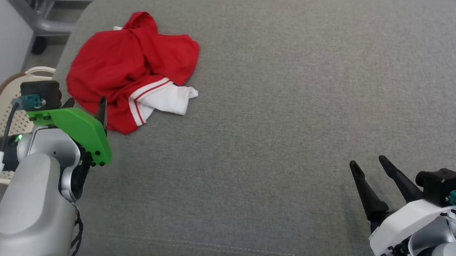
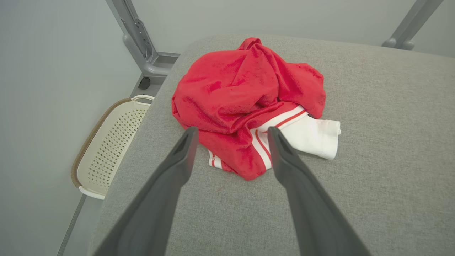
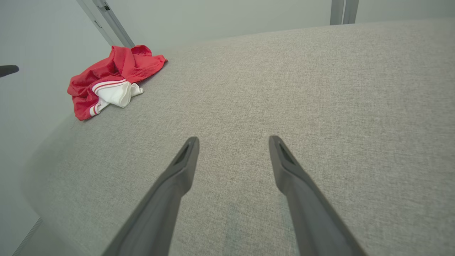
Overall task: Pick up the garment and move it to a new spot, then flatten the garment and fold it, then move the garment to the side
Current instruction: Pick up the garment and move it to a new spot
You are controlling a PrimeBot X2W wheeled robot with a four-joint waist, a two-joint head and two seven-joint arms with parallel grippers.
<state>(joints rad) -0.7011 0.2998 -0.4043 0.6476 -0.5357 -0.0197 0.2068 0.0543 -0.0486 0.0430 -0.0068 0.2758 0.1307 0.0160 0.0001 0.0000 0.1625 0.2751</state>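
left gripper [image 1: 85,104] tilted at the crumpled red-white garment [image 1: 130,66], right gripper [image 1: 368,161] low over grey woven cushion [image 1: 273,119], both jaws wide

1. Garment [image 1: 121,67]: one, red with white striped trim, lying in a single heap.
2. Grey upholstered surface [image 1: 292,96]: one.
3. Basket [image 2: 106,142]: one, cream, perforated.
4. Grippers: two, the left gripper [image 2: 231,131] and the right gripper [image 1: 368,161]; two dark fingers on each, four in all.
5. Black camera blocks: two, the left wrist camera [image 1: 40,93] and the right wrist camera [image 1: 442,184].
6. Gripper housings: two, one green cover [image 1: 81,129] and one white cover [image 1: 408,219].
7. Caster wheel [image 1: 38,46]: one, black.
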